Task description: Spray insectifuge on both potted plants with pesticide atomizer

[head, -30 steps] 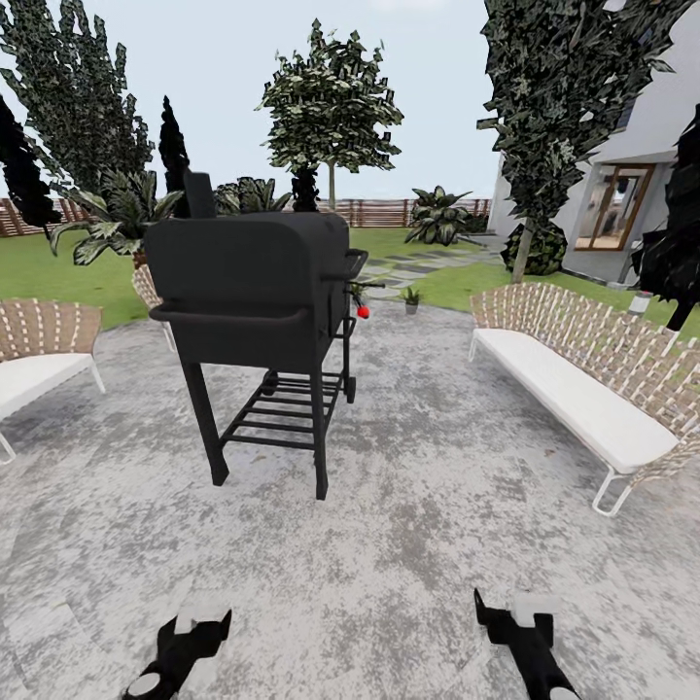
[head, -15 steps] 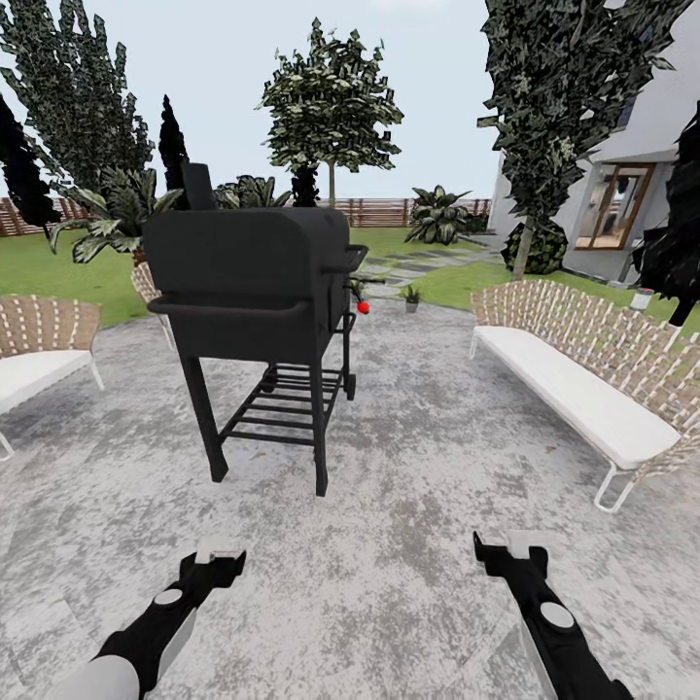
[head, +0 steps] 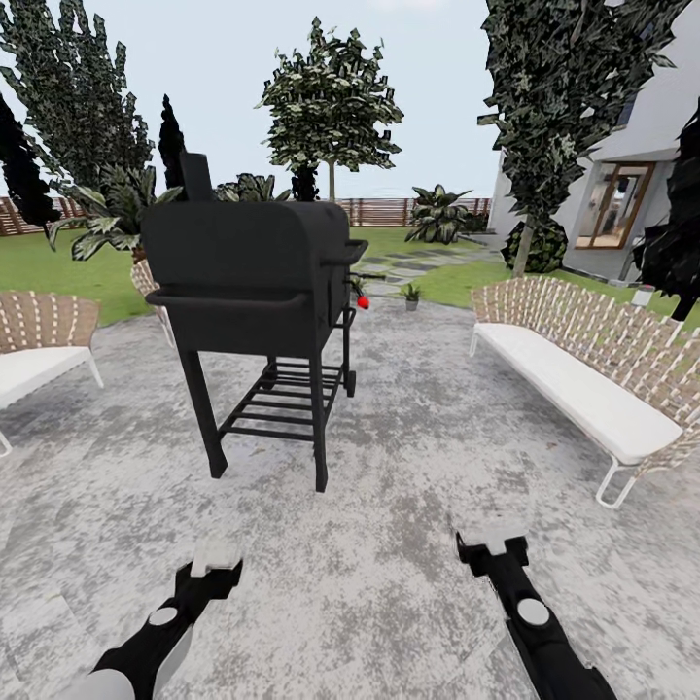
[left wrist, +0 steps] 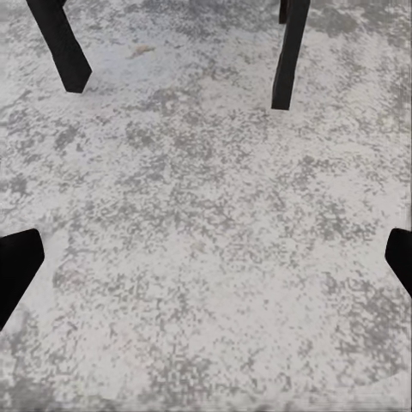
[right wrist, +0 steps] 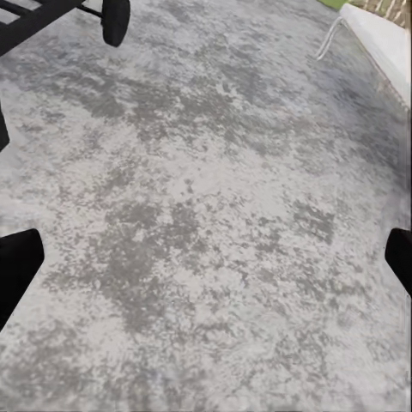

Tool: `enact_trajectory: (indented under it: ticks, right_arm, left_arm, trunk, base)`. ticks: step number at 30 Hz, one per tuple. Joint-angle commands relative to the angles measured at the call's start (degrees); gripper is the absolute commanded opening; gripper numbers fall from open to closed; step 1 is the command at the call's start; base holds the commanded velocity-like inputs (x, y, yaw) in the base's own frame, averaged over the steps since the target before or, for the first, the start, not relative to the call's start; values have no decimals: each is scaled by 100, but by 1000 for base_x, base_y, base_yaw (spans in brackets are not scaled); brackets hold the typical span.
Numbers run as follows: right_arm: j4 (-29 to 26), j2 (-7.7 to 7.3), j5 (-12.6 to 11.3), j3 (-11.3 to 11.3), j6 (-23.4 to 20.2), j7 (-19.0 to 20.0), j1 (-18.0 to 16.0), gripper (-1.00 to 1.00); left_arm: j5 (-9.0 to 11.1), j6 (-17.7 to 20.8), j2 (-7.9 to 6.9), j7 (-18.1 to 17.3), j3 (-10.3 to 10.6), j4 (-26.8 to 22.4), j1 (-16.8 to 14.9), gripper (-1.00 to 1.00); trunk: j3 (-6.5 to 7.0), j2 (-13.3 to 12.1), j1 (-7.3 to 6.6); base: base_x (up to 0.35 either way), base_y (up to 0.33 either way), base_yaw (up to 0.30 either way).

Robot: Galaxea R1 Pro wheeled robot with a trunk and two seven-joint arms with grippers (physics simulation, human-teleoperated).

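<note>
The pesticide atomizer is out of view. One potted plant (head: 411, 296), small and green in a grey pot, stands at the far edge of the round patio (head: 408, 457), where the lawn begins. Dark leaves of what may be a second one (head: 356, 284) peek out beside the grill's red knob. My left gripper (head: 216, 566) and right gripper (head: 493, 545) hover low over the paving, far from the plants. Both are open and hold nothing. In the wrist views their dark fingertips (left wrist: 15, 266) (right wrist: 15, 266) sit wide apart over bare mottled stone.
A black grill (head: 248, 282) on legs stands ahead left; its legs (left wrist: 290, 51) and wheel (right wrist: 115, 19) are close to my hands. Wicker benches flank the patio at left (head: 44, 340) and right (head: 583, 369). A small pale object (head: 640, 297) sits behind the right bench.
Both arms have reached further out over the paving, then the right gripper drifted slightly left. The whole view has sunk a little lower.
</note>
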State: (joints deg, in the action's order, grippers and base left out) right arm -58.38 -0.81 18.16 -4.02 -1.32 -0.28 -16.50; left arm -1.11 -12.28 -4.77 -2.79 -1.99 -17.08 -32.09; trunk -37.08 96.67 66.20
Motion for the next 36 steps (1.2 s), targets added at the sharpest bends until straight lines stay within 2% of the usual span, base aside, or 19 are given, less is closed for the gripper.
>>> enact_trajectory:
  ticks: [1, 2, 3, 5, 7, 11, 18, 36]
  right_arm:
    - [78, -10, 34, -243, -12, 4, -3, 100]
    - [130, -15, 10, -521, -11, 9, -3, 100]
    - [181, -15, -14, -928, -10, 22, -3, 100]
    - [226, -13, -32, -1379, -9, 40, -3, 100]
    - [242, 5, -38, -1579, -2, 50, -3, 100]
    - [388, -1, -25, -1609, 21, 66, -3, 100]
    - [542, 18, -24, -1605, 26, 57, -3, 100]
    - [545, 17, -32, -1619, 31, 46, -3, 100]
  left_arm:
    - [-9, -19, 0, -27, -25, 3, 11, 100]
    - [-7, -19, 6, -28, -26, -12, 20, 100]
    - [-5, -19, 13, -28, -28, -19, 28, 100]
    - [-10, -20, 16, -28, -26, 2, 33, 100]
    - [-12, -20, -3, -28, -29, 10, 39, 100]
    - [-12, -20, -12, -28, -29, 4, 40, 100]
    - [-12, -15, -24, -30, -29, -9, 40, 100]
    - [-3, -20, -24, -28, -30, 3, 43, 100]
  trunk:
    - [-23, 44, 22]
    - [-41, 84, 44]
    - [-59, 124, 66]
    - [-95, 205, 110]
    - [-131, 285, 154]
    - [-203, 445, 242]
    - [-203, 445, 242]
    - [-203, 445, 242]
  base:
    - [0, 0, 0]
    - [0, 0, 0]
    - [0, 0, 0]
    - [0, 0, 0]
    - [0, 0, 0]
    - [0, 0, 0]
    - [-21, 0, 0]
    - [-314, 28, 0]
